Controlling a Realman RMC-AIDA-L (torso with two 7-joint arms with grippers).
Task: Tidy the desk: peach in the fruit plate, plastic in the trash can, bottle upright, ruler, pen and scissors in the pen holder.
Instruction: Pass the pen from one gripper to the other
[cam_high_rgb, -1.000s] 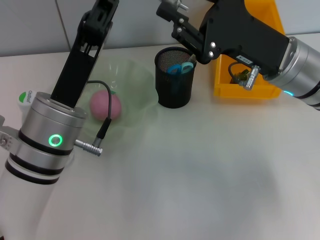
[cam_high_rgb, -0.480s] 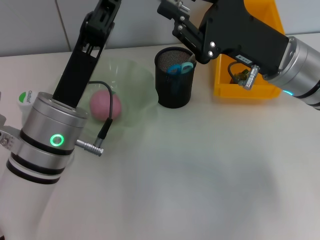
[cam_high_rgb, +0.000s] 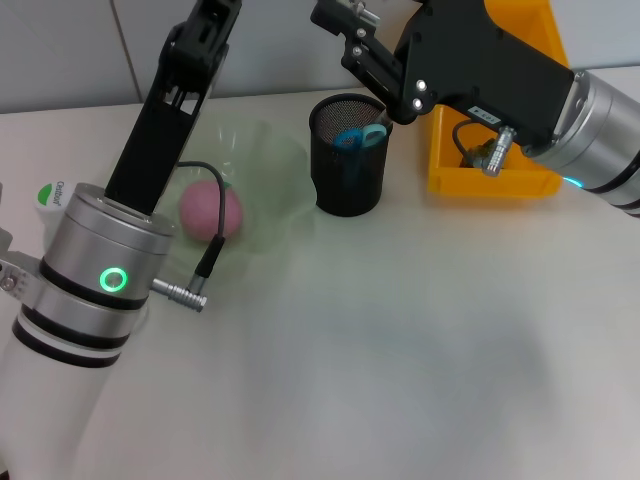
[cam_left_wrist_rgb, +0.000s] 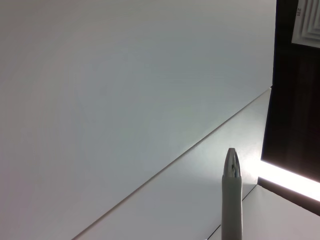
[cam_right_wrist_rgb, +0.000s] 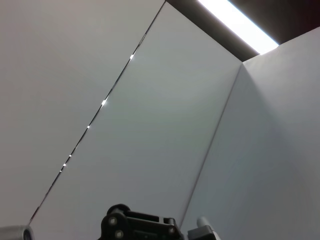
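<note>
We are seeing the left pincer (cam_left_wrist_rgb: 231, 200) holding the pen (cam_left_wrist_rgb: 231, 190), raised above the peach (cam_high_rgb: 210, 211) in the fruit plate (cam_high_rgb: 275, 170). The right pincer (cam_high_rgb: 335, 20) is hovering just above the pen holder (cam_high_rgb: 348, 155) containing scissors (cam_high_rgb: 360, 135); we cannot tell its opening.

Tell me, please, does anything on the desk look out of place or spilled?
Nothing stands out. The peach lies in the fruit plate, the scissors stand in the pen holder, and nothing is spilled on the desk.

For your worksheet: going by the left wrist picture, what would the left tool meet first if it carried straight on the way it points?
Probably nothing near: beyond the pen tip, only bare wall and ceiling panels show. Depth is unclear.
</note>
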